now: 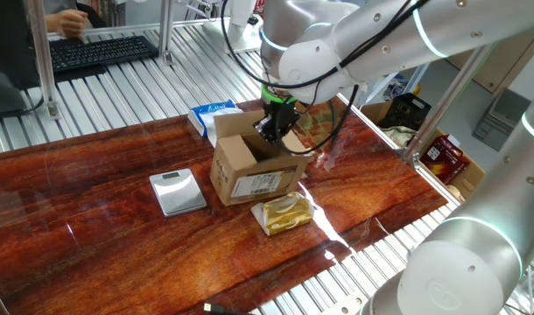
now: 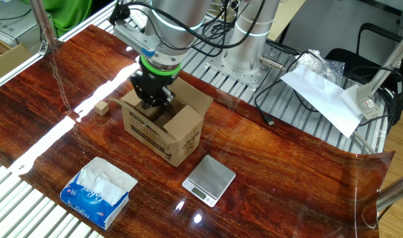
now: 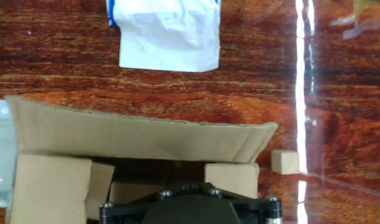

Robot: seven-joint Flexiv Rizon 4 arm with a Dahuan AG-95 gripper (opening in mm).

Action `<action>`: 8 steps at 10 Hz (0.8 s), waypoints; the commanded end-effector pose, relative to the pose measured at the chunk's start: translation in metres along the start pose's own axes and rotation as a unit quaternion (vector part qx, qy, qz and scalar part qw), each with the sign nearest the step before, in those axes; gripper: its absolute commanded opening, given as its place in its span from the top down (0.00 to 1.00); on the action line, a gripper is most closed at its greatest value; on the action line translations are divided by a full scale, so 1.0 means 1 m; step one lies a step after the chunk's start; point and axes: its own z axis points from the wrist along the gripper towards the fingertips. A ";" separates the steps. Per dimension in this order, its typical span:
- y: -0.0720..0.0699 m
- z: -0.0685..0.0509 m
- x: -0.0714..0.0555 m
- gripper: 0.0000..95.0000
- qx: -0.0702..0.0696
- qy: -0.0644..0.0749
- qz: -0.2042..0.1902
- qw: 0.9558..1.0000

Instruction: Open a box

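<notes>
The brown cardboard box [image 1: 254, 171] stands on the wooden table with its barcode label on a side wall. It also shows in the other fixed view [image 2: 165, 129]. Its long top flaps stand up or fold outward; the two short ones fold inward. In the hand view one wide flap [image 3: 140, 134] stretches across the frame, with two smaller flaps below it. My gripper [image 1: 269, 131] points down into the box's open top between the flaps, also in the other fixed view [image 2: 150, 99]. Its fingers look drawn together and hold nothing. The hand view shows only the gripper's black body [image 3: 187, 205]; the tips are hidden.
A blue-and-white tissue packet [image 1: 210, 114] lies behind the box. A yellow wrapped packet [image 1: 284, 213] lies in front of it. A silver scale [image 1: 178, 191] sits to its left. A small wooden block [image 2: 101, 107] lies beside the box. Metal frame posts stand at the table edges.
</notes>
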 end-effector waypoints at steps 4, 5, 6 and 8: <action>-0.009 -0.008 -0.003 1.00 0.006 0.007 -0.005 1.000; -0.011 -0.010 -0.003 1.00 0.007 0.008 -0.007 1.000; -0.012 -0.011 -0.003 1.00 0.008 0.009 -0.007 1.000; -0.015 -0.015 -0.004 1.00 0.007 0.013 -0.008 1.000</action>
